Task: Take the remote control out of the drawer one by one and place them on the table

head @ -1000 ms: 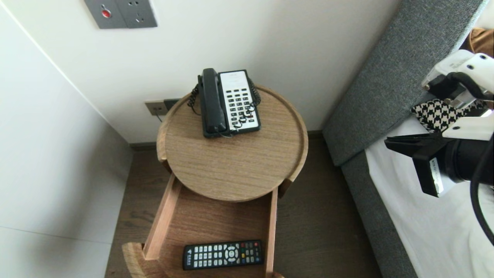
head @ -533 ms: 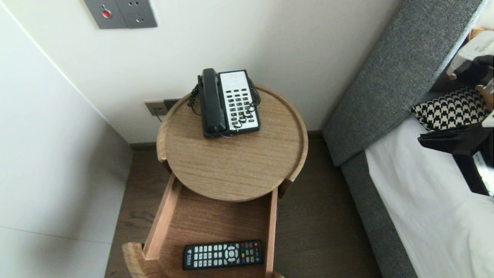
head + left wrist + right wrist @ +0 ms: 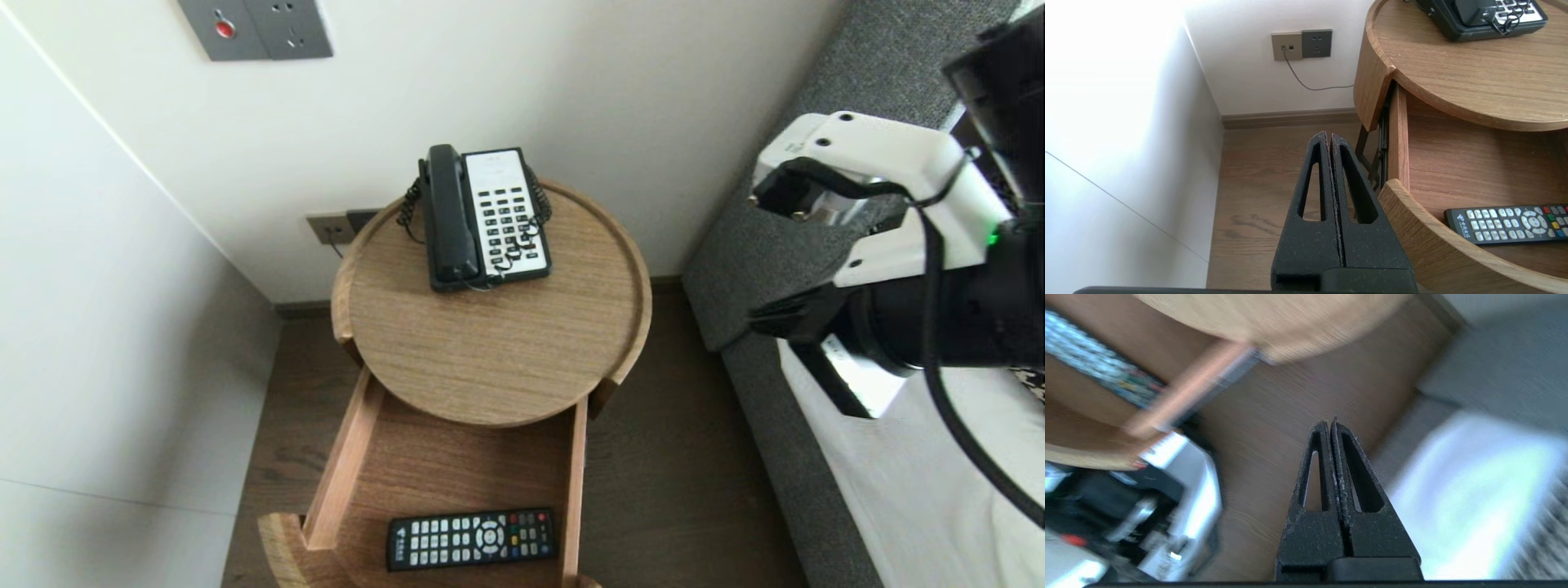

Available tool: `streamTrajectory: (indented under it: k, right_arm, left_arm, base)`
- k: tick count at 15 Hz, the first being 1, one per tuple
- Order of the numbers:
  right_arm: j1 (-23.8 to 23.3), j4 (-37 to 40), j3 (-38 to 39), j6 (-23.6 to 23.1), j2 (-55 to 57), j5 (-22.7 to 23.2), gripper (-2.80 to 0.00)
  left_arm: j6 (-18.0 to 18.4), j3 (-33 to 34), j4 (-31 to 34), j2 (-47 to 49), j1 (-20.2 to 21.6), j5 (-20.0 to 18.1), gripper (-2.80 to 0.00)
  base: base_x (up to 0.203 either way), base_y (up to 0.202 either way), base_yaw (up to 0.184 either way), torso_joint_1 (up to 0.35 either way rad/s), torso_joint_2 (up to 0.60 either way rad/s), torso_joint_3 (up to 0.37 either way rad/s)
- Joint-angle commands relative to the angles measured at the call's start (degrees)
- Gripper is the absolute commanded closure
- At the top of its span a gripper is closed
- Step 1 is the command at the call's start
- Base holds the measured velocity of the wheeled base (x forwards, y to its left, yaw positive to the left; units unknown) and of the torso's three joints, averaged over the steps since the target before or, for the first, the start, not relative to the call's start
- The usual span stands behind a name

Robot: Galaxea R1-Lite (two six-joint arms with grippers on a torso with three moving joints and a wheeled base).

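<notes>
The right gripper [image 3: 1329, 424], pressed together and empty, is moving above the floor [image 3: 1274, 428] between nightstand [image 3: 498, 359] and bed [image 3: 898, 490]. The remote control [image 3: 473, 538] is lying in the open drawer [image 3: 343, 465], near the left gripper [image 3: 1328, 136], also pressed together.

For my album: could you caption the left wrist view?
Shut left fingers beside an open drawer holding a remote, under a round table with a phone.

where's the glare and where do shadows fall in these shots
Left wrist view: the wall is washed out white. Head view: the table top shades the back of the drawer, while the remote lies in light. Right wrist view: the bed sheet glares white.
</notes>
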Motion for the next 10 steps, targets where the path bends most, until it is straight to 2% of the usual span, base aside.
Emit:
streamTrajectory:
  k: [1,4,8,10]
  right_arm:
    - [2.0,-1.58,-0.17,0.46,4.45,1.57,0.0]
    - [3.67,-2.79,0.26,2.19,9.31,4.35,0.0]
    - [4.16,-2.92,-1.68,4.25,15.19,12.54,0.0]
    - [5.1,-2.92,-2.77,4.38,17.71,13.89,0.0]
  left_arm:
    - [0.0,2.29,-0.08,-0.11,0.01,0.06,0.0]
    - [0.0,2.29,-0.08,-0.11,0.01,0.04,0.0]
    - [0.0,2.29,-0.08,-0.11,0.01,-0.02,0.0]
    - [0.0,2.29,-0.08,-0.11,0.01,-0.02,0.0]
  base:
    - [0.0,0.0,0.0,0.0,0.0,0.0]
    - [0.0,0.0,0.0,0.0,0.0,0.0]
    - [0.0,0.0,0.0,0.0,0.0,0.0]
    - [0.0,0.0,0.0,0.0,0.0,0.0]
